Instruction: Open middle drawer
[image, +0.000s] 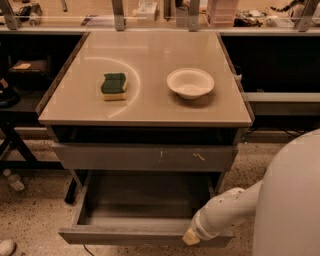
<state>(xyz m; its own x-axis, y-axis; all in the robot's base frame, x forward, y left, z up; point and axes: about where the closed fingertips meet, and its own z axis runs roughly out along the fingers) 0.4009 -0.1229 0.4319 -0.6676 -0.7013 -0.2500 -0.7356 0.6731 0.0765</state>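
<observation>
Beige worktop (150, 55) carries two items: one green-and-yellow sponge (114, 85) on the left and one white bowl (190, 82) on the right, well apart. Beneath the worktop, a dark slot sits above two grey drawer fronts. The upper, taller scratched front (145, 157) bears white marks and stands shut under the slot. Below it, the middle drawer (125, 235) stands open, its smooth grey tray exposed and its plain front nearest the camera, low over the speckled floor (35, 220). One white robot arm (227, 209) reaches in from the lower right, out of the rounded white robot body (292, 200) filling that corner, and angles down and leftward. Its pincer (191, 236), seen only as a pale tan tip, sits at the right part of the open drawer's front edge, touching or just beside it. Whether the pincer is wide or narrow cannot be told from this angle.
</observation>
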